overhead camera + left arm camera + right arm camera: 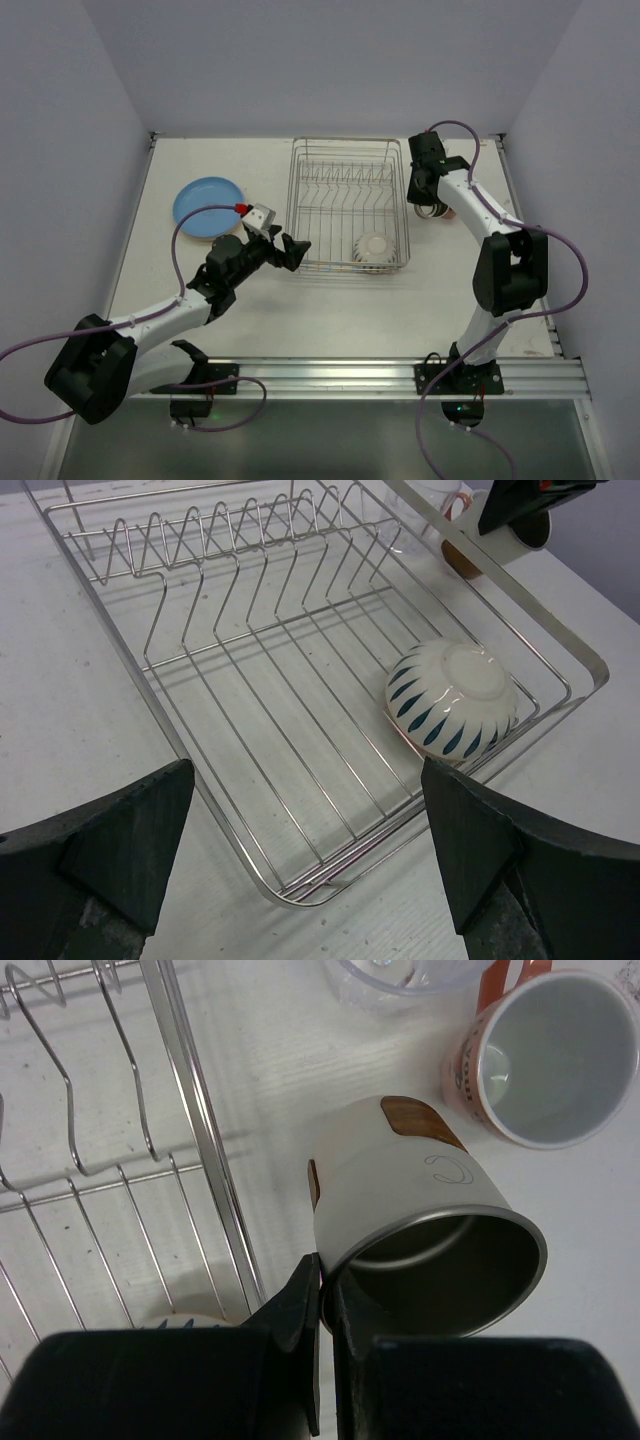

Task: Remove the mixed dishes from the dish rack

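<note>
Nearing its end, the unloading is pictured with one dish left in the rack [335,195]: a cream bowl [452,698], patterned with dark petals, is seen upside down in the basket's near right corner, close to the front wire; the plate slots are shown bare. The right claw [325,1275] is clamped on the rim of a cup [420,1215], pale with brown patches, its wall pinched between the two fingers; the cup is held tilted just outside the rack's right side, and whether it touches the table [300,310] cannot be told. Beside it a second cup [550,1055] is stood mouth up on the table, and a clear tumbler [400,975] is set just beyond. A blue plate [208,208] is laid flat on the table left of the rack, well apart from the cups; no other plate can be made out. The left claw [288,250] is held with its fingers [120,840] spread wide and nothing between them, at the rack's near left corner, aimed across the wires towards the bowl. The held cup is judged to be about to be set down; the bowl is judged the last item to be lifted, a job for which the left claw appears best placed.
</note>
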